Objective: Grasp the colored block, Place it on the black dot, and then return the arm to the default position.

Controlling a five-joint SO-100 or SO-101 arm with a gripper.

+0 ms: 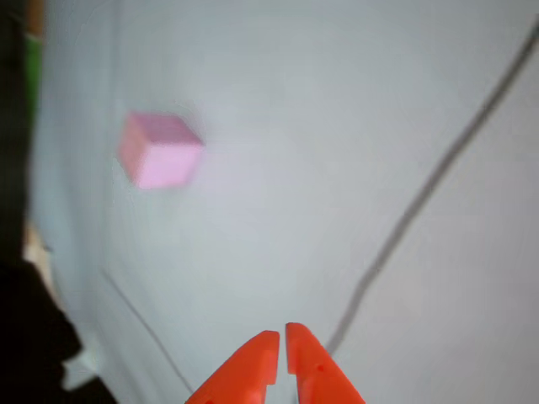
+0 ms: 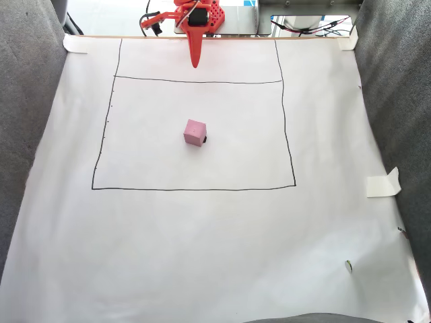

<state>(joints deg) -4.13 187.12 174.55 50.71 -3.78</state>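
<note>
A white paper sheet (image 2: 202,235) covers the table, taped at its corners, with grey fabric (image 2: 27,134) rising along both sides. On the sheet a thin black line (image 2: 195,189) traces a large rectangle, with a narrower band ruled off along the top.

At about twelve o'clock in the fixed view, at the far edge of the sheet, the arm (image 2: 196,17) is folded back, its orange end effector (image 2: 195,62) pointing down toward six o'clock just above the upper line. In the other view the end effector (image 1: 282,337) enters from six o'clock with its two pointed fingers (image 1: 253,362) clenched almost tip to tip around nothing, only a sliver of gap between them.

The colored block (image 2: 194,132) sits near the middle of the rectangle, well apart from the end effector. In the other view the colored block (image 1: 160,151) lies blurred at about ten o'clock. A small dark smudge, likely the black dot (image 2: 205,138), peeks out touching the block's lower right edge at about four o'clock, so the block appears to sit on or partly over it, though how much of the dot is covered cannot be told.

By my reading the placing is done and the arm is at or near its default pose. The next move calls for little beyond settling there, unless the block needs recentering.
</note>
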